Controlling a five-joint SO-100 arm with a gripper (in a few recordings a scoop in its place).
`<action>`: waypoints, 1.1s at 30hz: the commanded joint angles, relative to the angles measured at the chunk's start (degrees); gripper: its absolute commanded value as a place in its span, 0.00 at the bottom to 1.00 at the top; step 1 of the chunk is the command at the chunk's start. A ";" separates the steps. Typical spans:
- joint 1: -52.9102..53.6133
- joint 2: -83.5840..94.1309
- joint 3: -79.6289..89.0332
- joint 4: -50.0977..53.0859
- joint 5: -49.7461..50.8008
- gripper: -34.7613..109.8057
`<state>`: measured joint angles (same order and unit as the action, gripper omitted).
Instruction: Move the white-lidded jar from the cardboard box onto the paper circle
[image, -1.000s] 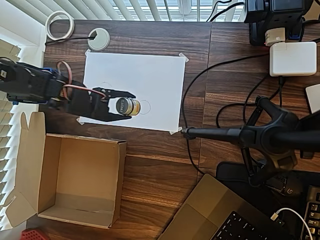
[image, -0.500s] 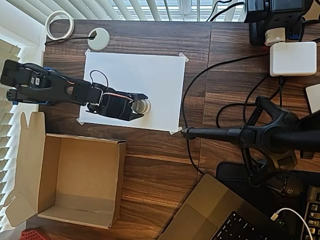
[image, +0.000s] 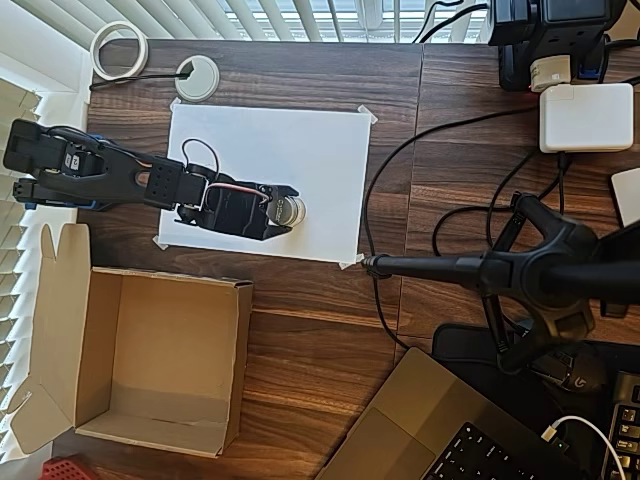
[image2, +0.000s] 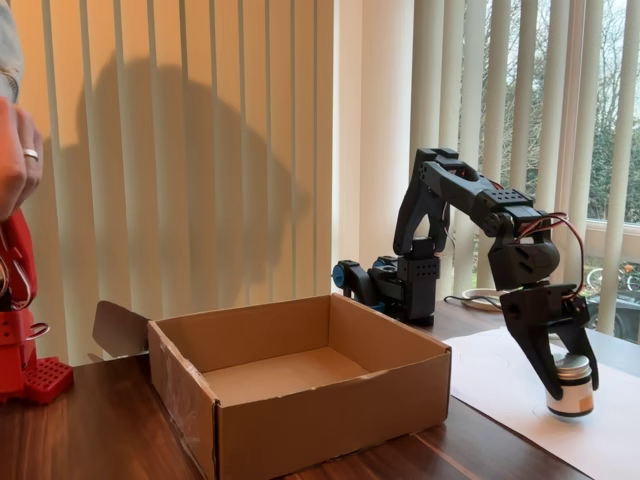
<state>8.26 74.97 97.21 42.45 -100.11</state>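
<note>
The white-lidded jar (image2: 571, 385) is now stood upright on the white sheet (image: 300, 150), well clear of the empty cardboard box (image2: 300, 385). Over the last second it has been carried rightward in the overhead view and lowered over the spot where the paper circle was drawn; the circle is now hidden. The gripper (image2: 560, 375) is still clamped on the jar. Release and withdrawal are judged to remain.

bench (image: 320, 330): dark wood | white power adapter (image: 586, 117): top right | laptop (image: 430, 430): bottom edge | tape roll (image: 119, 50): top left | desk grommet (image: 197, 77): beside it | vertical blinds (image2: 200, 150): behind
</note>
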 joint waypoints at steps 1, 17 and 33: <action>1.49 5.98 0.09 1.41 -2.37 0.24; 2.29 6.86 1.32 1.41 -2.81 0.24; 2.46 5.80 -0.35 0.26 -2.90 0.24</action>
<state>9.40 75.23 99.93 42.80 -102.13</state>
